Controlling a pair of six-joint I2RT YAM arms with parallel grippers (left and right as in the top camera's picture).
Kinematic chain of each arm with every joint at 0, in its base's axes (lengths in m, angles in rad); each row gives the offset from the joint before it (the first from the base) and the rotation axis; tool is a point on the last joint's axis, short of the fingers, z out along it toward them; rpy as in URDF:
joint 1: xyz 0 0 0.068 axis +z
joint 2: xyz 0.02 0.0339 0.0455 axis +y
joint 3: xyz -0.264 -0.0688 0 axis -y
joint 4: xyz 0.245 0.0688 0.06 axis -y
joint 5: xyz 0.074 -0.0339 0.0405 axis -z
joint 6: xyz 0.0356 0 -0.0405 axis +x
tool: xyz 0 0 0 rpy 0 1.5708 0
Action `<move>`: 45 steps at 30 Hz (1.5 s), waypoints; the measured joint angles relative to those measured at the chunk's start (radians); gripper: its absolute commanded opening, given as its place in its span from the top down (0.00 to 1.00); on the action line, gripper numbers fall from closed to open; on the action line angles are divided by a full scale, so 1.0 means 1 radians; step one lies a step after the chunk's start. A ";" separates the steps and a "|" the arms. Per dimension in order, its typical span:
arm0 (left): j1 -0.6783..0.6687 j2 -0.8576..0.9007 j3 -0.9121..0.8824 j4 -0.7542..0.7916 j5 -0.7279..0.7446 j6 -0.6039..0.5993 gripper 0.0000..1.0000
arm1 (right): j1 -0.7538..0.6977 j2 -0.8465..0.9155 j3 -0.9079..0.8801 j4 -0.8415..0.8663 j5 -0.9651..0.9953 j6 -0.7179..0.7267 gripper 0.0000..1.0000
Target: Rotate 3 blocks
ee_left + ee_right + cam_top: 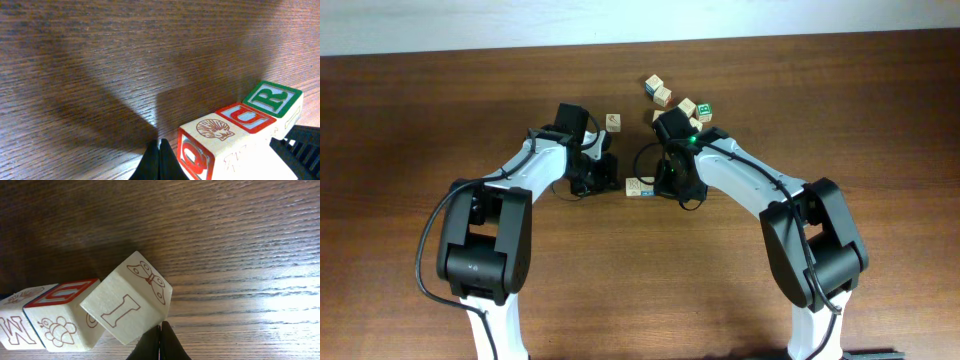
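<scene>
L hand (160, 161) and R hand (161, 342) both had fingers pressed together w/ nothing held, tips low at the tabletop (640, 290). Prob. shut on purpose: closed tips make a narrow pusher for nudging a cube's corner round w/o lifting it. The row of blocks (638, 187) lay btwn the two hands, mid-tabletop. L tips sat just beside a corner of the shell block (212, 131), which lined up w/ the red U block (247, 117). R tips were at the near corner of the butterfly block (127, 305); contact unclear. That one sat skewed vs. its neighbour, the bee block (60, 317), so it looked part-turned. Spare cubes (663, 96) lay further back, apart from the row.
</scene>
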 measured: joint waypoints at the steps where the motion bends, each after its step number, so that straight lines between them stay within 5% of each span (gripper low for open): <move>1: 0.000 0.000 0.000 0.000 0.000 0.000 1.00 | 0.000 0.000 0.000 0.002 -0.006 -0.002 0.96; 11: 0.000 0.000 0.000 0.000 0.000 0.004 1.00 | -0.040 0.000 0.062 -0.185 0.000 -0.017 0.96; 21: 0.000 0.000 0.000 0.000 0.000 0.007 1.00 | -0.127 0.015 0.089 -0.016 -0.030 -0.137 0.96; 45: 0.000 0.000 0.000 0.000 0.000 0.011 1.00 | -0.111 0.061 0.090 -0.028 -0.169 -0.236 0.96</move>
